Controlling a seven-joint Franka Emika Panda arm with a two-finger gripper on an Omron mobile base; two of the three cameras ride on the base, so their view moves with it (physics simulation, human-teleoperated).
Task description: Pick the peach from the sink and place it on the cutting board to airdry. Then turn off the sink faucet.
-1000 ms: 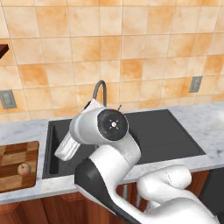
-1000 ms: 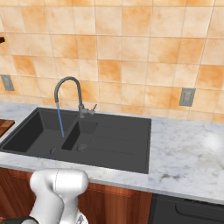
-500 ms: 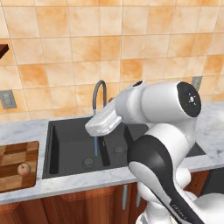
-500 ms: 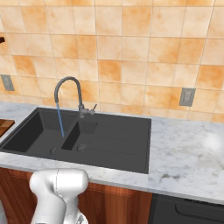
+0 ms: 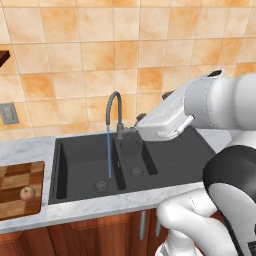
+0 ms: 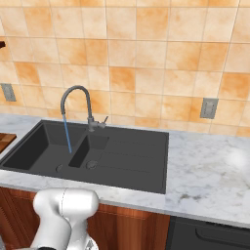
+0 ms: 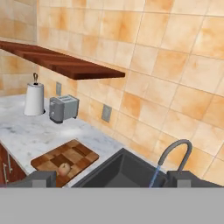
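The peach (image 5: 27,193) rests on the checkered cutting board (image 5: 15,185) at the left end of the counter, also seen as peach (image 7: 64,167) on cutting board (image 7: 76,155) in the hand view. Blue water runs from the sink faucet (image 5: 114,107) into the left basin of the black sink (image 5: 165,160). The faucet (image 6: 78,95) has its small lever (image 6: 101,122) at the base. My gripper (image 7: 113,178) is open and holds nothing, with its fingertips (image 7: 41,178) far apart. The arm's white wrist (image 5: 167,120) hangs just right of the faucet, above the sink.
A toaster (image 7: 63,108) and a paper towel roll (image 7: 34,98) stand on the counter beyond the board, under a wooden shelf (image 7: 65,65). Marble counter (image 6: 210,171) stretches right of the sink. Wall outlet (image 6: 209,108) sits on the tiled backsplash.
The arm has swung from the sink's left side across to the right of the faucet. The peach stays on the board and the water keeps running.
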